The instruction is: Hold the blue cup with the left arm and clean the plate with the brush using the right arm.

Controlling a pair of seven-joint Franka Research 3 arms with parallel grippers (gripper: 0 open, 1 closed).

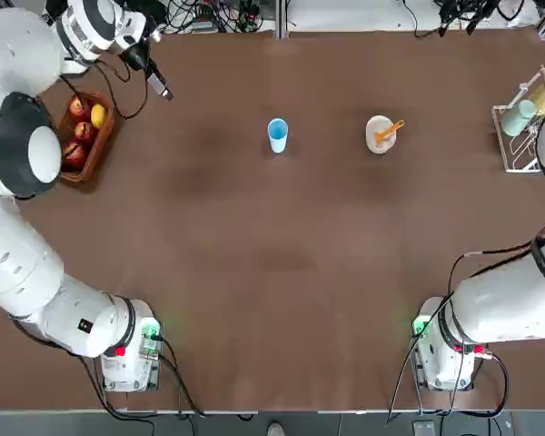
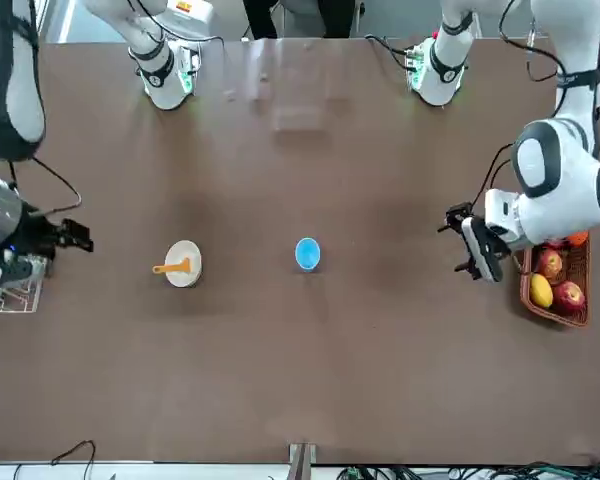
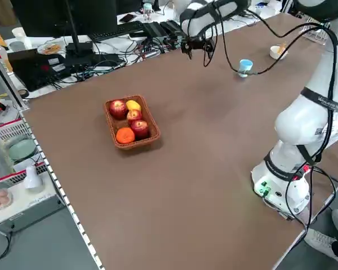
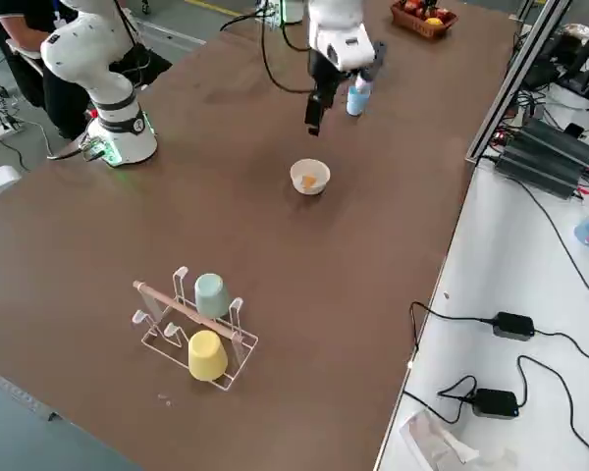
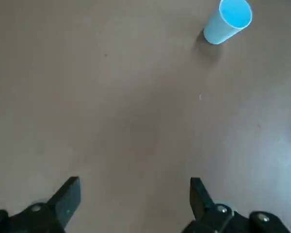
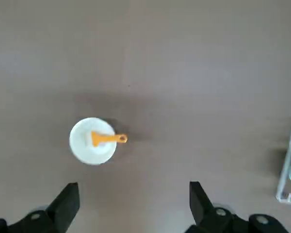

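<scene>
Blue cup (image 1: 277, 134) upright near the middle of the brown table (image 1: 282, 272), open mouth up, untouched. Just to its side, well apart, a cream-white cup (image 1: 380, 133) with the orange brush (image 1: 388, 132) lying across its rim, one end sticking out past the edge. Left gripper (image 2: 472, 244) up in the air between the blue cup and the fruit basket (image 2: 555, 280), fingers spread wide, nothing between them, touching nothing. Right gripper (image 4: 314, 106) likewise raised above the table near the cream-white cup, fingers wide apart and empty; barely caught at the picture's edge from the front and cut off altogether from overhead. From the left wrist, only bare table between the two dark fingertips (image 5: 68, 196), with the blue cup (image 5: 227, 22) small and far off, seen tilted from above. From the right wrist, the cream-white cup (image 6: 92, 141) and the brush (image 6: 109, 139) straight below but well short of the fingers, plus a corner of the wire rack (image 6: 287, 170) at the edge. From the right side, that rack (image 4: 191, 329) in full, holding a pale green cup and a yellow cup, the green one clear from overhead. From the left side, the basket (image 3: 130, 122) plain with red apples, an orange and a yellow fruit, and beyond the table's far edge a clutter of cables and a monitor stand.
</scene>
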